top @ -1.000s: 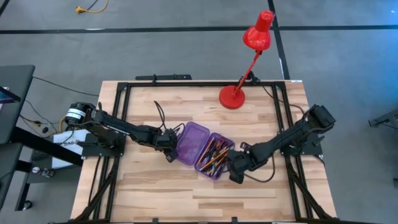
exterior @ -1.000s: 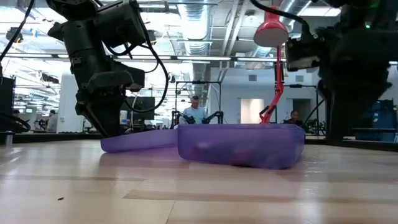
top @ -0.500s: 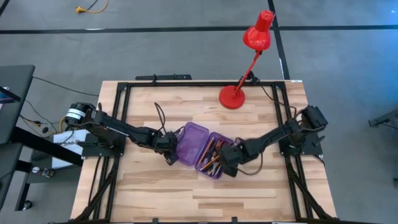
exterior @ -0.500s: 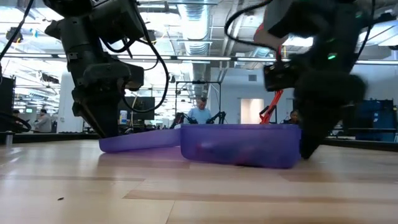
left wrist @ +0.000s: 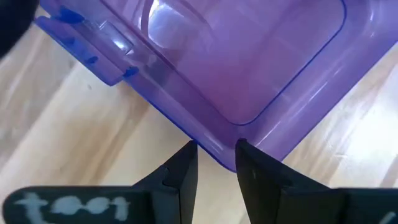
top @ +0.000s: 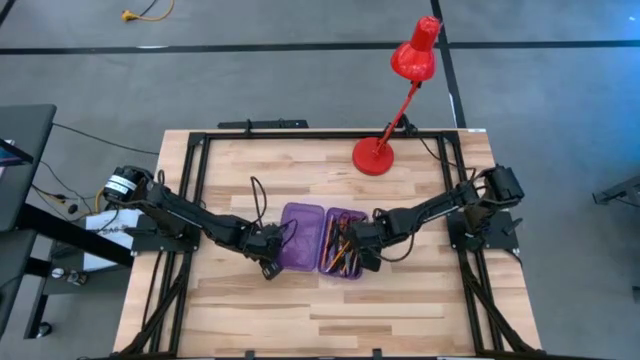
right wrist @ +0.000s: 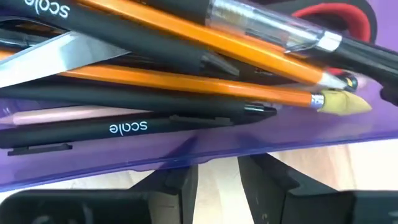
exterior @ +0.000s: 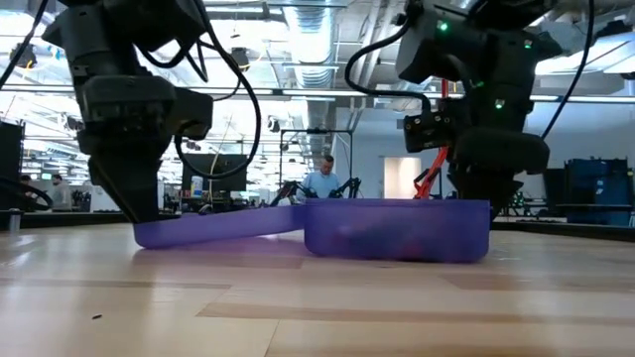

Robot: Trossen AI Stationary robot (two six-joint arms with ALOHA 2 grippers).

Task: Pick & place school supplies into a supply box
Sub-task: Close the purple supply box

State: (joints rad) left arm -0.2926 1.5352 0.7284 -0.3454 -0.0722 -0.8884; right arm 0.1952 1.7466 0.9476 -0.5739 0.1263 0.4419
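Lying on the wood table (top: 400,310), the supply box (top: 322,240) has both grippers' fingers at its outer edges.

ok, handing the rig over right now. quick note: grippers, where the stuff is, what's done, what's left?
Left gripper: jaws astride the outer rim of the open lid, low at the table.
Right gripper: jaws just outside the side wall of the supply box, on its right.
Supplies: orange pencils, black pens and red-handled scissors all lie inside the box tray.
Done: no supplies show loose on the table in the high view.
Left: lid is still open and flat; closing it is probably next, then back away from the box.
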